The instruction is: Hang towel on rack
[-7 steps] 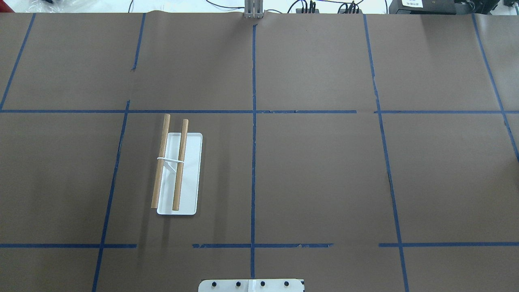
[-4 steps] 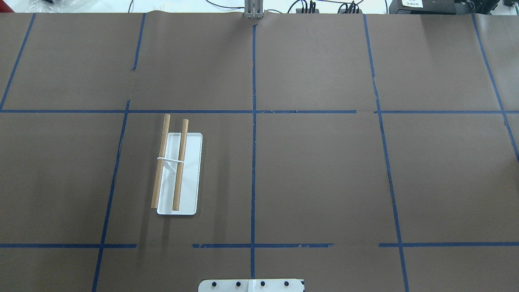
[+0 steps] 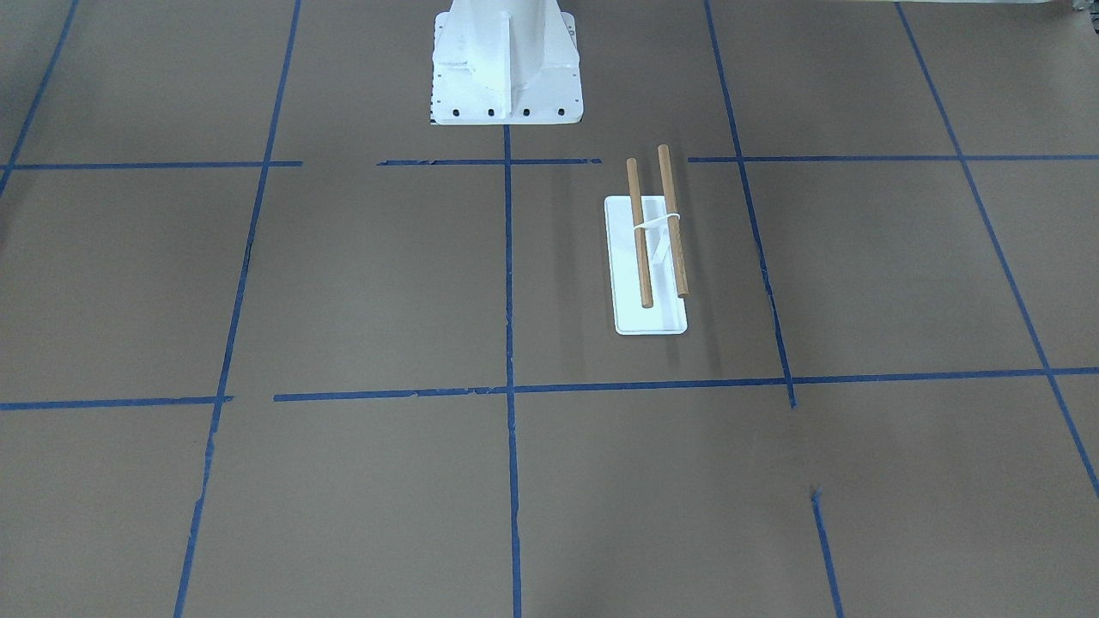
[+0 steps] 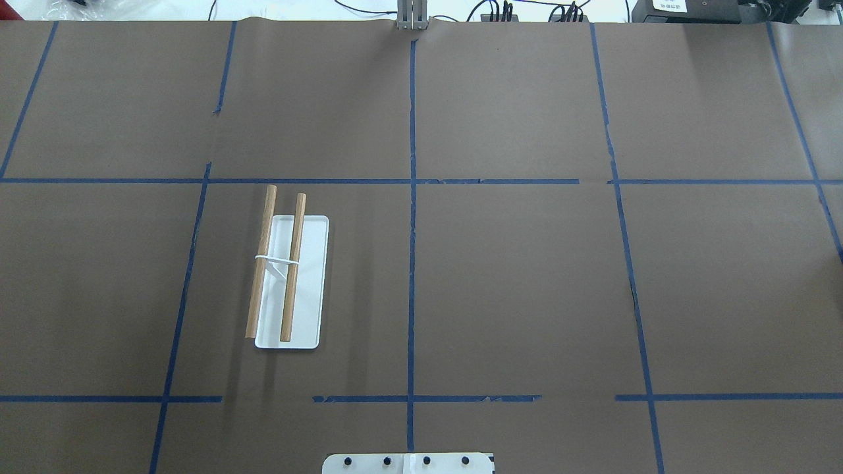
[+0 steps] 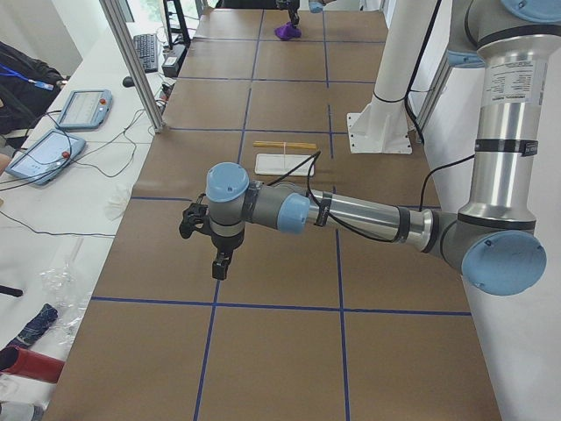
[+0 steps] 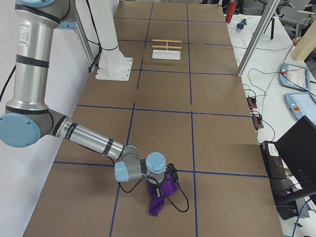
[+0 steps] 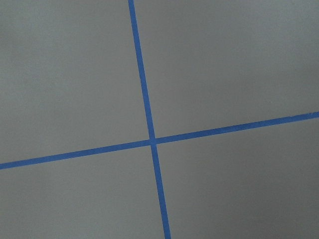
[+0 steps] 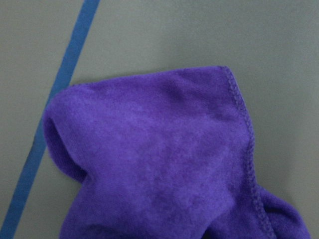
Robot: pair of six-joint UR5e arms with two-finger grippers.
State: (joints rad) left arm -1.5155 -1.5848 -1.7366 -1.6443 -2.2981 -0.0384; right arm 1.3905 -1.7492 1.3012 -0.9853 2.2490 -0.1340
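Note:
The rack [image 4: 290,276] stands on the table's left half, two brown dowels over a white base; it also shows in the front view [image 3: 652,257]. The purple towel [image 6: 159,200] lies bunched on the table under my right gripper [image 6: 163,185] at its far right end. It fills the right wrist view [image 8: 159,164], where no fingers show. I cannot tell whether the right gripper is open or shut. My left gripper [image 5: 217,259] hovers over bare table at the left end, far from the rack; I cannot tell its state. Neither gripper shows in the overhead view.
The white robot pedestal [image 3: 505,60] is bolted at the table's near middle edge. Blue tape lines [image 7: 149,139] cross the brown table cover. Tablets and cables [image 5: 74,123] lie on the side bench beyond the table.

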